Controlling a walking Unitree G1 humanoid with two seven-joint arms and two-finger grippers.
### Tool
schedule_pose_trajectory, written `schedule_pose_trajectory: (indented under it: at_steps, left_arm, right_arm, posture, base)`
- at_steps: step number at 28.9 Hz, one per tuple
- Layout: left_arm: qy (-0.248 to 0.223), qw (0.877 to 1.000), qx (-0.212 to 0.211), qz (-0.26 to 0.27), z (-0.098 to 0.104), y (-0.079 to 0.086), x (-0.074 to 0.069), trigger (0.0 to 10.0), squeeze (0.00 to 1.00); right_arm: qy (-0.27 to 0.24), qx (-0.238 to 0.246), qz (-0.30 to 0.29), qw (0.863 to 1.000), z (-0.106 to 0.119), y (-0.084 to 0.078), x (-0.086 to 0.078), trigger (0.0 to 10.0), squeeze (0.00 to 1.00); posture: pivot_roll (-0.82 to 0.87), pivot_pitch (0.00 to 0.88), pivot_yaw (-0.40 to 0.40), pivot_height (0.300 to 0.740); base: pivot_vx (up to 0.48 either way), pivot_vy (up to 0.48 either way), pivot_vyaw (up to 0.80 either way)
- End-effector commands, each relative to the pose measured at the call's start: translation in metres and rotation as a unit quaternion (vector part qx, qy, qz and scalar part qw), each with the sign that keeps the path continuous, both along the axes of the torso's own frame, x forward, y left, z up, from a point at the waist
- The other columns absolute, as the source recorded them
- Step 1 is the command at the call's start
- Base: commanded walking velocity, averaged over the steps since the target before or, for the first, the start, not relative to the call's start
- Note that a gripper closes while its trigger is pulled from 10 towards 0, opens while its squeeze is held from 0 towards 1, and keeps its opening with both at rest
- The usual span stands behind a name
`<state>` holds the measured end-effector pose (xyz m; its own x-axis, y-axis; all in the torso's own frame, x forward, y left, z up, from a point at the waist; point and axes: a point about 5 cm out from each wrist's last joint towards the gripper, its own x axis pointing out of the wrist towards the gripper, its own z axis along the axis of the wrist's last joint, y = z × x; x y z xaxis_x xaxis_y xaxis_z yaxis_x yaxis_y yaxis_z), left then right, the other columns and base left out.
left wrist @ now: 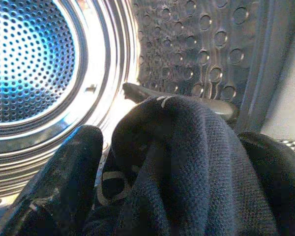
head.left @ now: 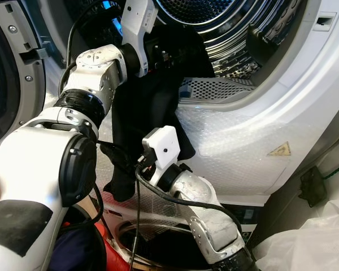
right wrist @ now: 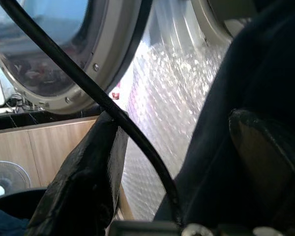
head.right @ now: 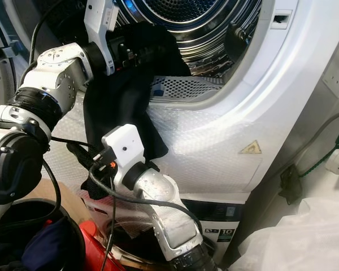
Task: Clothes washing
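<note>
A black garment [head.left: 141,107] hangs over the lip of the washer drum [head.left: 237,34] and down the front panel. At the drum mouth my left gripper [head.left: 164,56] is open around the top of the garment. In the left wrist view the dark knit cloth [left wrist: 196,162] bulges between the two fingers [left wrist: 64,182], with the perforated drum behind. Lower down, my right gripper [head.left: 116,158] is at the hanging end of the garment. Its fingers [right wrist: 83,182] stand apart, the cloth [right wrist: 236,98] lies against one of them, and a black cable crosses in front.
The washer's front panel [head.left: 237,147] is covered in bubble wrap. Its round door [head.left: 11,73] stands open at the left. Below are a basket with red [head.right: 93,237] and dark blue clothes [head.right: 45,248] and a lower round opening [head.left: 158,243]. White plastic [head.left: 311,237] lies at the lower right.
</note>
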<state>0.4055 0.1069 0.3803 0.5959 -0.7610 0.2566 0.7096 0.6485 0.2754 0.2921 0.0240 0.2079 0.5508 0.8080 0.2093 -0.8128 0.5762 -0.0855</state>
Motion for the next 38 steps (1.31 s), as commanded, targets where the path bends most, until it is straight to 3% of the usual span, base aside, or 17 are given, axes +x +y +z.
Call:
schedule_pose_trajectory:
  at_steps: [1,6,7,8,18,21,24,27,30,31,34,37,38]
  left_arm:
    - [-0.033,0.999,0.009,-0.010,0.018,0.001,-0.005,10.0,0.00]
    - [-0.032,0.999,0.013,-0.025,0.017,-0.001,-0.006,10.0,0.00]
    - [-0.034,0.999,0.016,-0.019,0.017,0.000,-0.006,10.0,0.72]
    - [-0.033,0.999,0.015,-0.019,0.017,0.001,-0.006,10.0,1.00]
    - [-0.049,0.998,0.042,-0.007,0.024,0.012,-0.008,10.0,1.00]
    - [-0.043,0.998,0.040,-0.028,0.027,0.013,-0.011,10.0,1.00]
    - [-0.037,0.996,0.046,-0.064,0.029,0.012,-0.014,10.0,1.00]
    - [-0.039,0.981,0.084,-0.168,0.029,0.014,-0.026,10.0,1.00]
    - [-0.038,0.975,0.089,-0.198,0.029,0.016,-0.029,10.0,1.00]
    - [-0.044,0.969,0.113,-0.215,0.028,0.020,-0.032,10.0,1.00]
    - [-0.044,0.972,0.111,-0.204,0.029,0.022,-0.032,10.0,1.00]
    - [-0.046,0.982,0.137,-0.122,0.033,0.024,-0.027,10.0,1.00]
    - [-0.037,0.984,0.141,-0.098,0.034,0.021,-0.024,10.0,0.94]
  right_arm:
    - [-0.008,0.011,0.001,1.000,0.006,0.004,0.000,10.0,0.00]
    - [-0.018,0.008,-0.001,1.000,0.007,0.003,0.001,10.0,0.00]
    - [-0.019,0.010,-0.002,1.000,0.008,0.002,0.002,10.0,0.00]
    - [-0.021,0.008,-0.003,1.000,0.008,0.002,0.003,10.0,0.00]
    - [-0.028,0.009,-0.007,1.000,0.008,0.004,0.003,10.0,0.00]
    - [-0.027,0.011,-0.008,1.000,0.008,0.004,0.003,10.0,0.00]
    - [-0.027,0.013,-0.005,1.000,0.008,0.005,0.003,10.0,0.00]
    - [-0.029,0.014,0.004,0.999,0.008,0.010,0.001,10.0,0.00]
    - [-0.029,0.014,0.005,0.999,0.007,0.011,0.001,10.0,0.00]
    - [-0.029,0.013,0.007,0.999,0.007,0.013,0.001,10.0,0.00]
    - [-0.029,0.012,0.007,0.999,0.007,0.014,0.001,10.0,0.00]
    - [-0.032,0.012,0.002,0.999,0.009,0.013,0.002,10.0,0.00]
    - [-0.032,0.012,0.001,0.999,0.009,0.012,0.002,10.0,0.00]
  posture:
    - [-0.07,0.000,0.038,0.740]
    - [-0.06,0.000,0.036,0.740]
    - [-0.06,0.000,0.038,0.740]
    - [-0.06,0.000,0.038,0.740]
    - [-0.06,0.000,0.046,0.740]
    - [-0.05,0.000,0.044,0.740]
    - [-0.04,0.000,0.040,0.740]
    - [-0.03,0.000,0.040,0.740]
    - [-0.03,0.000,0.039,0.740]
    - [-0.03,0.000,0.039,0.740]
    - [-0.03,0.000,0.039,0.740]
    - [-0.05,0.000,0.046,0.740]
    - [-0.05,0.000,0.047,0.740]
  base:
    - [0.000,0.000,0.00]
    - [0.000,0.000,0.00]
    - [0.000,0.000,0.00]
    - [0.000,0.000,0.00]
    - [0.000,0.000,0.00]
    - [0.000,0.000,0.00]
    - [0.000,0.000,0.00]
    - [0.000,0.000,0.00]
    - [0.000,0.000,0.00]
    - [0.000,0.000,0.00]
    - [0.000,0.000,0.00]
    - [0.000,0.000,0.00]
    - [0.000,0.000,0.00]
